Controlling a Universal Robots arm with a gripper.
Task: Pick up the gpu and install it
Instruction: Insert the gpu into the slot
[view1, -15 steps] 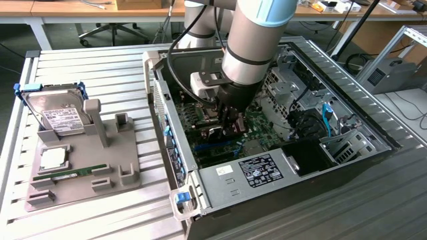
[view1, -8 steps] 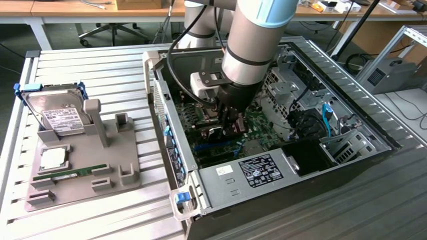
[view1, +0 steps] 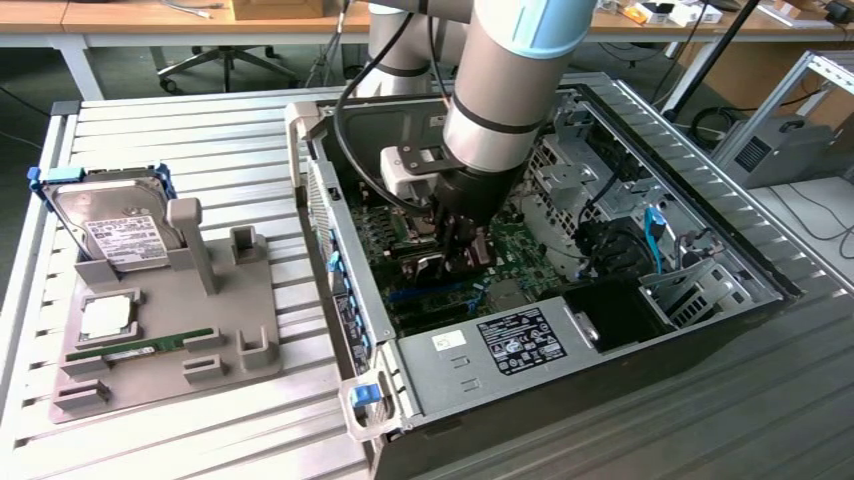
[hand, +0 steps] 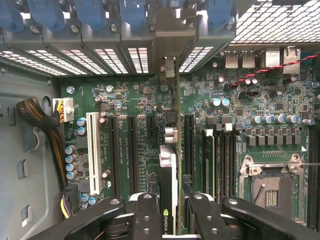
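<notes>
I see the gpu (hand: 170, 165) edge-on in the wrist view: a thin green board with a black cooler face, held upright between my fingers (hand: 145, 212). My gripper (hand: 173, 205) is shut on it. The card stands just above the green motherboard (hand: 135, 100), among the black expansion slots (hand: 189, 140), with its silver bracket end toward the rear slot openings (hand: 170, 65). I cannot tell whether it touches a slot. In the exterior view my gripper (view1: 461, 250) reaches down inside the open computer case (view1: 534, 340), and the gpu (view1: 430, 268) shows partly below it.
A white slot (hand: 93, 150) and a yellow-black cable bundle (hand: 45, 125) lie beside the card. The processor socket (hand: 272, 187) is on the other side. On the exterior view's left, a grey holder (view1: 174, 340) carries a hard drive (view1: 114, 235) and a memory stick (view1: 140, 345).
</notes>
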